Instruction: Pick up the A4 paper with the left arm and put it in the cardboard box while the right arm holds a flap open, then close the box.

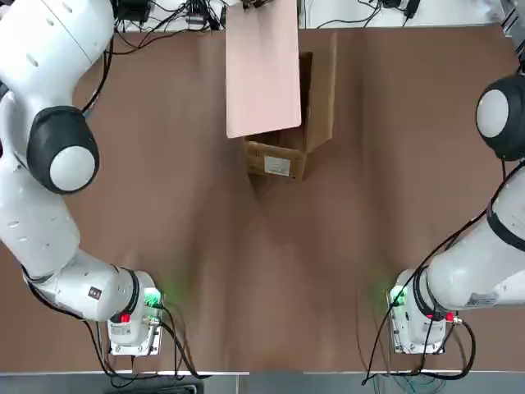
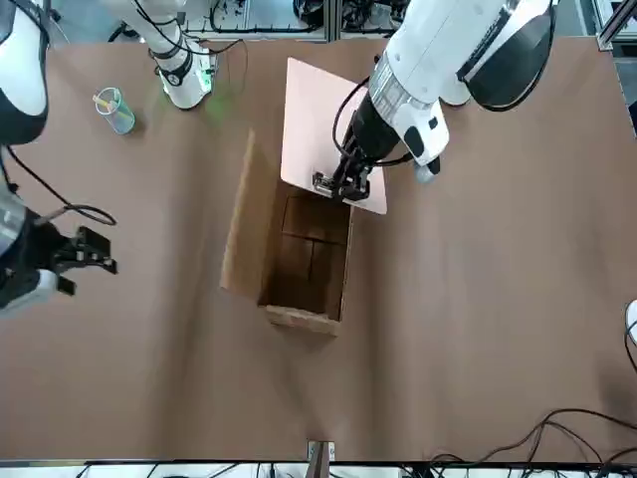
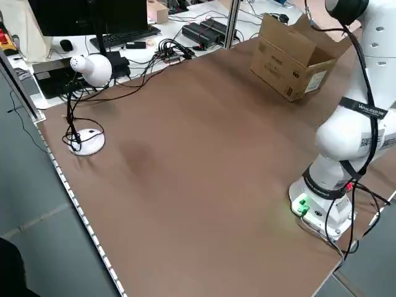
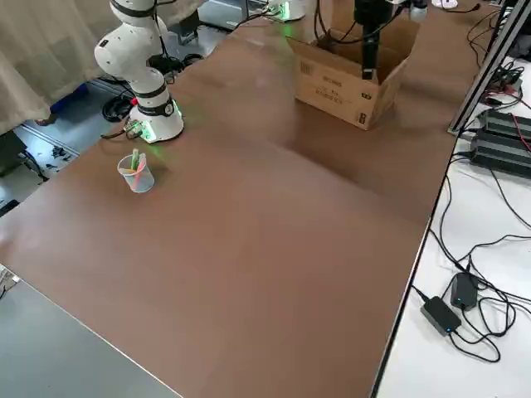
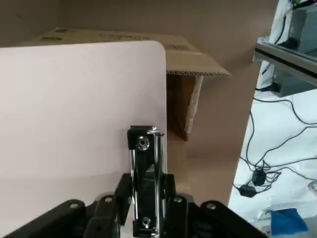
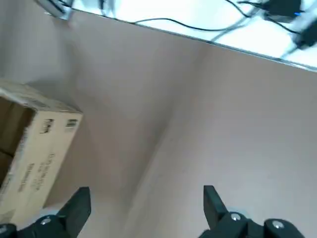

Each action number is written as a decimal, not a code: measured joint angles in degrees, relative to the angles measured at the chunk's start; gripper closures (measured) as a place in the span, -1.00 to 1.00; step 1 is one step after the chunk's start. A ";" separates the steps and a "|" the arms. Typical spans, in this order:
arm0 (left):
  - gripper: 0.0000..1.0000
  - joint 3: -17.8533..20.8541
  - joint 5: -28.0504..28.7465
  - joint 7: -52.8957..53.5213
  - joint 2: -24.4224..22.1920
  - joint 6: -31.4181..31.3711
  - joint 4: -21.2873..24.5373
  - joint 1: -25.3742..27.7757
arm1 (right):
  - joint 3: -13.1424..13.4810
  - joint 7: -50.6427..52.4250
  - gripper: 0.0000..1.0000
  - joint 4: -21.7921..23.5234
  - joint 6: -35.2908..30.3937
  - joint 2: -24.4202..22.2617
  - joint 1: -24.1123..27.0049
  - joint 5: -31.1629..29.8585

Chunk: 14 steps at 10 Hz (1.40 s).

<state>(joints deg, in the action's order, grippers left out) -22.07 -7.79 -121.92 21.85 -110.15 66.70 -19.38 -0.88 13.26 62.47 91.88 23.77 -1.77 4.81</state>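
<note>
1. I see the biggest trouble at the box (image 2: 289, 254). It sits open near the far middle of the table (image 1: 246, 271), but my right gripper (image 6: 143, 210) is well apart from it, with its fingers spread wide and nothing in them. No flap is being held. If I lower the paper now, a loose flap may block it or get pushed inward.

2. My left gripper (image 2: 343, 184) is pinched shut on the silver clip (image 5: 144, 173) of the paper (image 2: 323, 129). The paper hangs above the far edge of the box, tilted, and partly covers the opening. It looks about as wide as the opening, so a corner could catch on the wall and bend the sheet.

3. The grip is only on the small clip. If the sheet bumps the box, it may twist or slip out.

4. If the sheet pushes on the wall, the box could slide, since nothing pins it down.

5. The small cup (image 2: 114, 110) by the right arm's base could get knocked if that arm swings wide.
</note>
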 joint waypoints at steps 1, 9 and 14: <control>0.37 0.00 0.00 -0.01 0.52 -1.07 0.00 -0.33 | 0.19 -0.93 -1.00 0.00 -1.72 -0.92 0.08 -1.67; 0.37 2.24 0.00 0.00 3.35 -7.35 0.00 -1.76 | 2.32 -19.18 -1.00 3.12 -11.55 -7.10 4.23 -2.71; 0.37 12.13 0.00 0.00 5.54 -9.60 -0.02 -10.84 | 2.33 -24.18 -1.00 4.98 -11.45 -7.66 5.08 -2.66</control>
<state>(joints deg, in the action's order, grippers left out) -9.94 -7.79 -121.92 27.38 -119.75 66.68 -30.22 1.45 -10.93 67.45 80.43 16.11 3.32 2.15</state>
